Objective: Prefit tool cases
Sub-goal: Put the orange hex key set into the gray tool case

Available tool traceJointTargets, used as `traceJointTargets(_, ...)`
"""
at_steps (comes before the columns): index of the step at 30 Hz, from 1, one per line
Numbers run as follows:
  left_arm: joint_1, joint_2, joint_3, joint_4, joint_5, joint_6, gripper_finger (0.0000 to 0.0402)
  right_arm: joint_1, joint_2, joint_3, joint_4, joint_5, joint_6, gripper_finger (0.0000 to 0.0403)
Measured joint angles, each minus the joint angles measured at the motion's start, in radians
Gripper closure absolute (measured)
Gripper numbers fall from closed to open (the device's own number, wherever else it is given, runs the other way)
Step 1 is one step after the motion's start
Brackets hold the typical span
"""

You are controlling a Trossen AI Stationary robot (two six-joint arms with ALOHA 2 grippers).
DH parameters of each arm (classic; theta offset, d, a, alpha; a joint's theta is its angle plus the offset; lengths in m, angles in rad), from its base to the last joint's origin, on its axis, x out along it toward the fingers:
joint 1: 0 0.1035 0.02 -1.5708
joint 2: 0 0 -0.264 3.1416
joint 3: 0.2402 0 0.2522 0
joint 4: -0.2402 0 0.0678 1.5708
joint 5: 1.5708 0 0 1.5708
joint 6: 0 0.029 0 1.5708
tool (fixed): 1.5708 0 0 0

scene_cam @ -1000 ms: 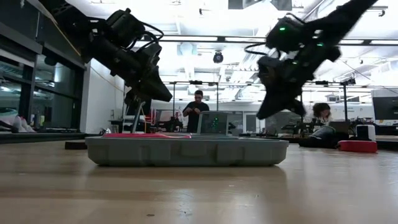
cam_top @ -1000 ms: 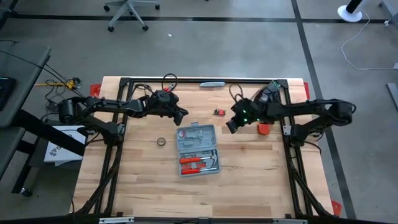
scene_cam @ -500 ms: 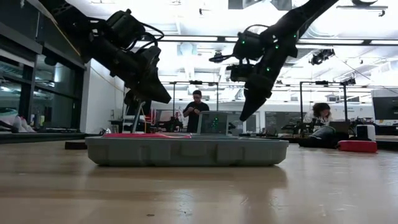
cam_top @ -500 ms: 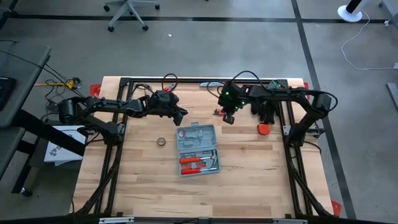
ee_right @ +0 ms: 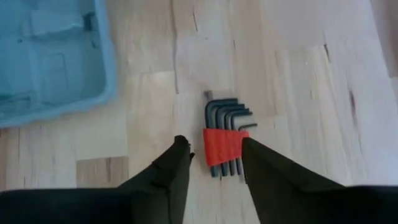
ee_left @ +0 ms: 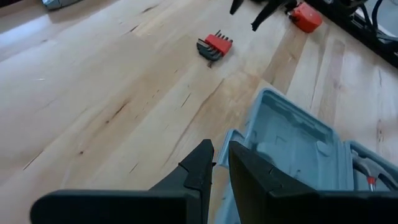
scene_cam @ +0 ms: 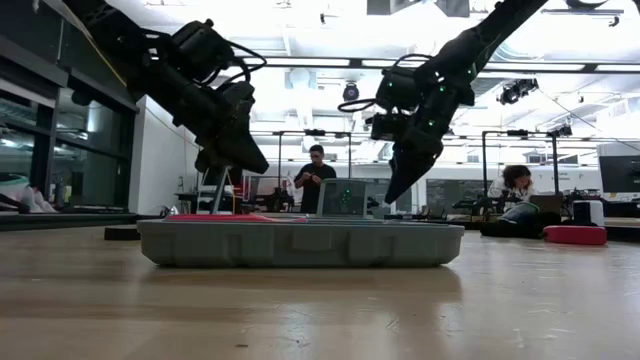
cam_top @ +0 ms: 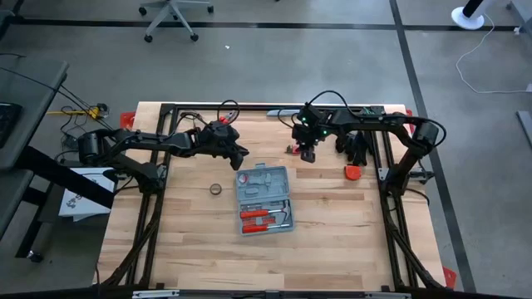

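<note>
My two arms are dark, slim and jointed, black cables looping off each, a green light glowing on my right wrist, and my left gripper [ee_left: 221, 165] and right gripper [ee_right: 214, 158] end in matte black wedge-shaped fingers.

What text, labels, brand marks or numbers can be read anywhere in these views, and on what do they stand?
None can be read.
Open grey-blue plastic tool case: moulded slots only, no lettering visible.
Red-holdered set of dark hex keys: no marking shows.
White sheet beside the table: dark marks, too small to read.
</note>
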Motion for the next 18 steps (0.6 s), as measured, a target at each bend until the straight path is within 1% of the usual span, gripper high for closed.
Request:
traceJointTargets(5, 0.000, 0.000, 0.000, -0.003, 0.000, 0.005, 0.0355, 0.000, 0.000, 0.000, 0.001, 0.018, 0.001, 0.0243)
traceJointTargets(16, 0.001, 0.000, 0.000, -0.003, 0.000, 0.007, 0.0355, 0.005, 0.000, 0.000, 0.002, 0.021, -0.012, 0.0242)
traceJointTargets(18, 0.001, 0.000, 0.000, -0.004, 0.000, 0.018, 0.0355, 0.009, 0.007, 0.000, 0.016, 0.038, -0.015, 0.0242)
